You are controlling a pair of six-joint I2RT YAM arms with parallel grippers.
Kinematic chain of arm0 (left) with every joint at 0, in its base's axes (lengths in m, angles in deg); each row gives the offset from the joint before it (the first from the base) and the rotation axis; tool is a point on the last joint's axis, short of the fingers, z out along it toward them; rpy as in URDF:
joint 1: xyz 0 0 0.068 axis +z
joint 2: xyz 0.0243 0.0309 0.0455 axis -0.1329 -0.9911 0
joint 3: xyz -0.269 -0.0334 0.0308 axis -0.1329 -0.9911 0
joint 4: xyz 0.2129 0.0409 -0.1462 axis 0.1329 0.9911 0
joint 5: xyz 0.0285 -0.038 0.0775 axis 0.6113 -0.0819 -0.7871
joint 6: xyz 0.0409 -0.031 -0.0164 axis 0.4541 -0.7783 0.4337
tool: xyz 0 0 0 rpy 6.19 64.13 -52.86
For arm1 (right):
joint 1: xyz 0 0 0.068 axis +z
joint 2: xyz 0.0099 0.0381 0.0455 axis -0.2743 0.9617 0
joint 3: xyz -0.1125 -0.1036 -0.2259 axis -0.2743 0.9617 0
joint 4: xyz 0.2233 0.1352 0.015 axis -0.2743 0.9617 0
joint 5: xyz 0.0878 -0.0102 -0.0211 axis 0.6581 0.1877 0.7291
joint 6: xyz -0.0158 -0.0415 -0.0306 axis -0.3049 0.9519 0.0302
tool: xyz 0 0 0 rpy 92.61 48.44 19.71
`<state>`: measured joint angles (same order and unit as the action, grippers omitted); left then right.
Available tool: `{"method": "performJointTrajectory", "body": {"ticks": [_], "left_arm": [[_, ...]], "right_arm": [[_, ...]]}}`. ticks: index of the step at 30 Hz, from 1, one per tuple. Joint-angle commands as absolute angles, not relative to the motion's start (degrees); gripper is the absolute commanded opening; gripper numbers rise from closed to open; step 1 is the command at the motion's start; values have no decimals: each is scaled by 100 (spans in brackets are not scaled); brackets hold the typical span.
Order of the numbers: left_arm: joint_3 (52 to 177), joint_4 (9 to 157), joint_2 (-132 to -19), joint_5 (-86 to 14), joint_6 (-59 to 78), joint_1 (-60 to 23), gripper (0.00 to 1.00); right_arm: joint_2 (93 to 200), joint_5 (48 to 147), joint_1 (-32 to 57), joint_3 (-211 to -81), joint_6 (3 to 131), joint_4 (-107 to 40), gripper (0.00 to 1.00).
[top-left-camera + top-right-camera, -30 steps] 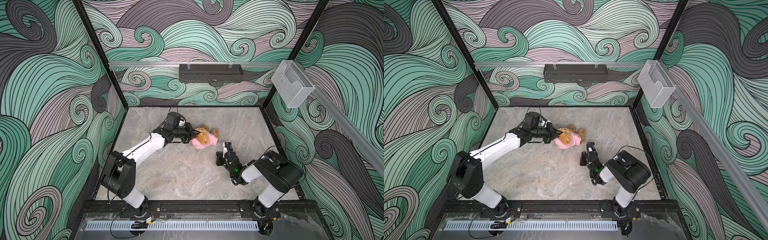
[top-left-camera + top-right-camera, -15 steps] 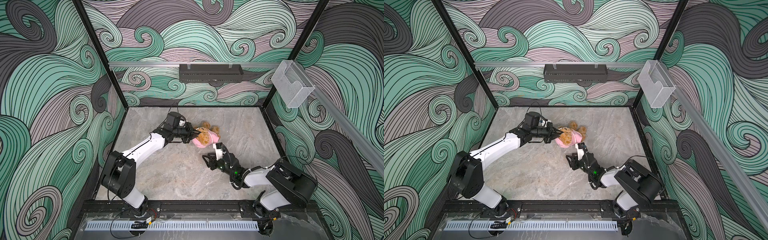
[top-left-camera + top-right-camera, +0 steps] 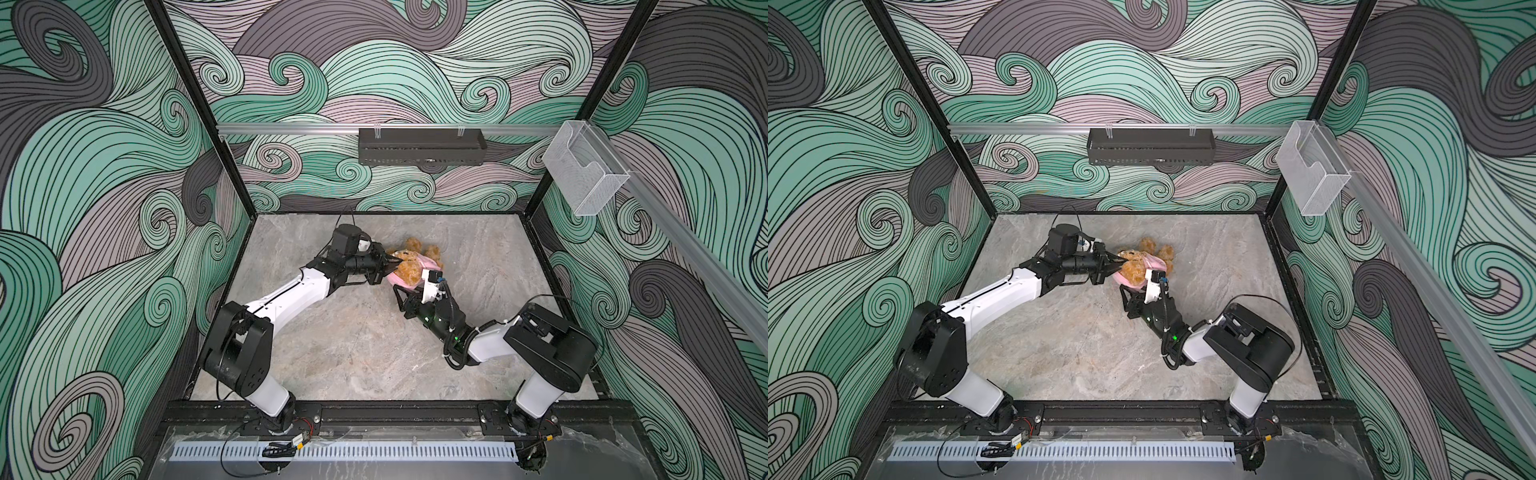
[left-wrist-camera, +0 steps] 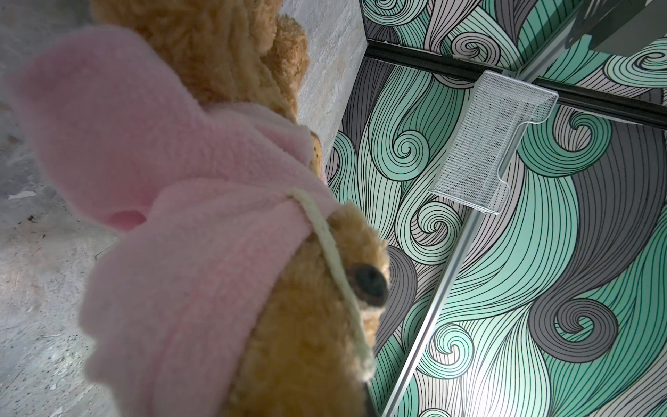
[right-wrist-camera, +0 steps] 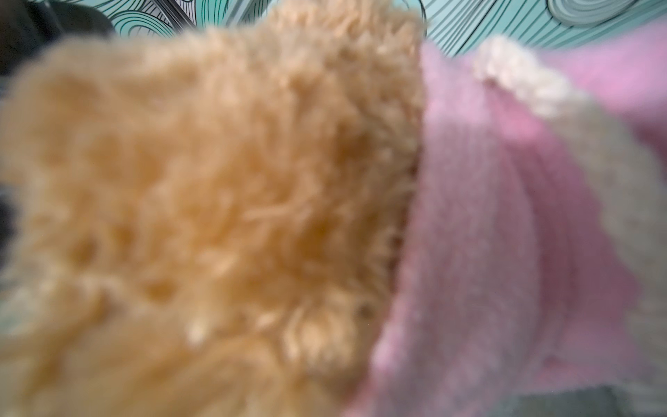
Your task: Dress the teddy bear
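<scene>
**A:** Position of the teddy bear (image 3: 409, 268)?

**B:** It is held up above the grey marbled worktop (image 3: 353, 345), rear of the middle, between the two arms. A pink fleece garment (image 3: 400, 282) is wrapped over its upper part. In the left wrist view a pale cord (image 4: 326, 238) is seen crossing the face beside the dark nose (image 4: 370, 283).

**A:** End effectors?

**B:** The left end effector (image 3: 394, 262) is clenched, with its tips set at the bear's head. Whether fur or fleece is pinched cannot be told. The right end effector (image 3: 415, 286) is set against bear and garment from the near side. Its wrist view is blocked by blurred fur and pink fleece, but its jaws are partly open. Whether they are moving cannot be told.

**A:** Surroundings?

**B:** A black box (image 3: 422, 146) is hung on the rear rail and a white wire-mesh holder (image 3: 584, 168) on the right-hand rail. Both are well apart from the bear.
</scene>
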<state>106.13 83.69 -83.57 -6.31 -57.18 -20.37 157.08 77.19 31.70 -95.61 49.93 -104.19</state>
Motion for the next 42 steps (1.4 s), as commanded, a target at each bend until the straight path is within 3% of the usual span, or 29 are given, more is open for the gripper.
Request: {"method": "performJointTrajectory", "body": {"ticks": [1,3,7,11,16,22,26,29,33,36,39,42], "left_arm": [[10603,7921,-8127,-613,-5871,-2093,0],[10626,7848,-8134,-616,-5945,-2093,0],[10748,7715,-8146,-584,-6061,-2093,0],[10831,7782,-8121,-515,-6051,-2093,0],[10804,7795,-8092,-418,-6088,-2075,0],[10830,7797,-8109,-202,-6039,-2008,0],[10773,7818,-8249,-39,-5910,-1961,0],[10786,7742,-8440,116,-5801,-1969,0],[10874,7705,-8648,212,-5581,-2117,0],[11125,7952,-8883,456,-5093,-2274,0],[11303,8529,-9046,576,-4312,-2313,0],[11317,9290,-9172,454,-3258,-2223,2]], "right_arm": [[15810,7290,3177,-9652,5073,-10733,21],[15843,7031,3176,-9576,5096,-10488,13],[16037,6589,3117,-9333,5334,-10421,10],[16277,6528,2841,-9062,5451,-10753,0],[16281,6627,2615,-8977,5776,-10542,0],[16063,6832,2267,-8749,6044,-10243,12],[15307,7546,2079,-8479,6420,-9637,26],[14013,8033,1962,-8308,6621,-8243,34],[11698,8138,1807,-8428,7190,-5640,36],[10644,8296,1388,-8607,7361,-4909,37],[10592,8770,889,-8969,7309,-4750,38],[11264,8923,643,-9372,7313,-4898,39]]}}
